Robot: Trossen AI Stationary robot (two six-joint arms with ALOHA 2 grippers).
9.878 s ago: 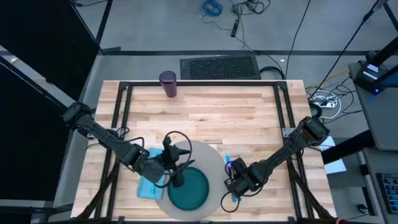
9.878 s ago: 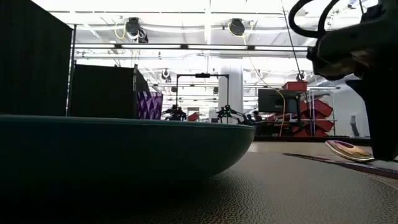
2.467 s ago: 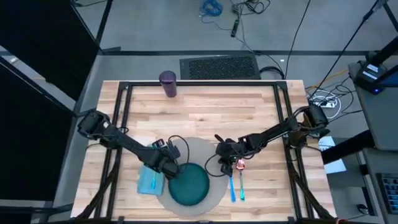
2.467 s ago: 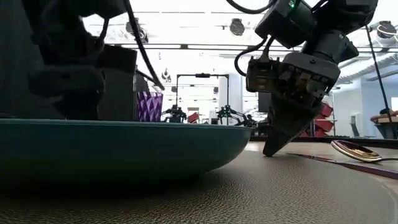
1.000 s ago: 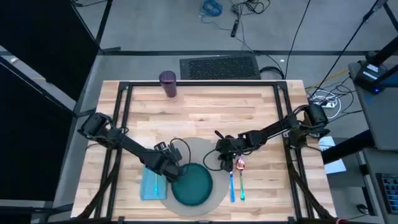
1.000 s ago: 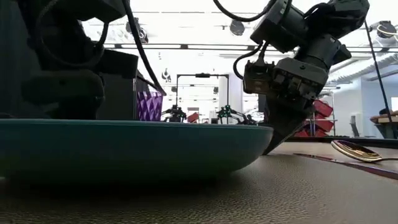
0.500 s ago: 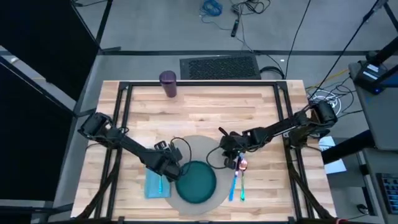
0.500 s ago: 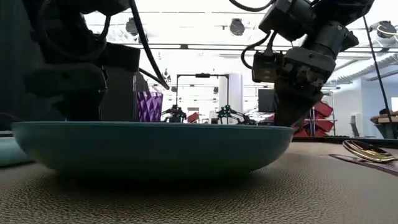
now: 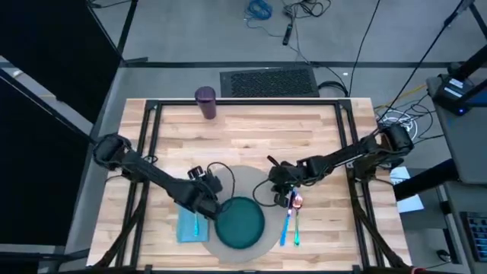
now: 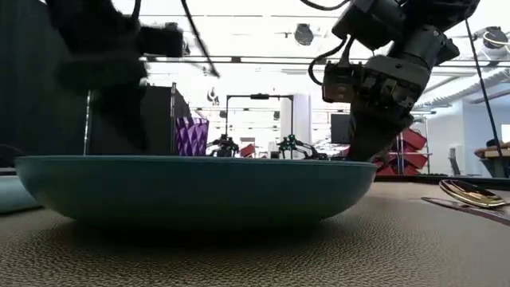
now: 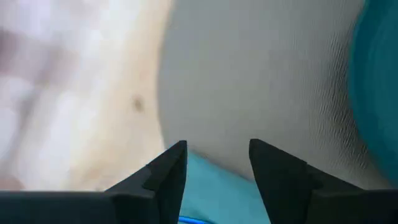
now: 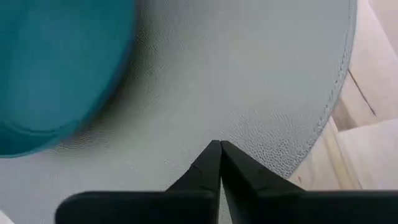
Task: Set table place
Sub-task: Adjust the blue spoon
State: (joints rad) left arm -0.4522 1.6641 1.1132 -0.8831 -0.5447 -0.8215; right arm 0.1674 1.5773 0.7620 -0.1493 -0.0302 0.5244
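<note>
The left gripper (image 9: 204,199) hovered with fingers parted over the napkin (image 9: 189,226) while the right gripper's (image 9: 279,190) fingers pressed together, empty, on the mat (image 12: 249,93).

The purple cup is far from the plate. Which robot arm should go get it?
Probably the left. The purple cup stands at the table's far edge on the left side, and the left gripper is open, while the right gripper is shut.

text: none legible | labels: none (room signs too small to read)
</note>
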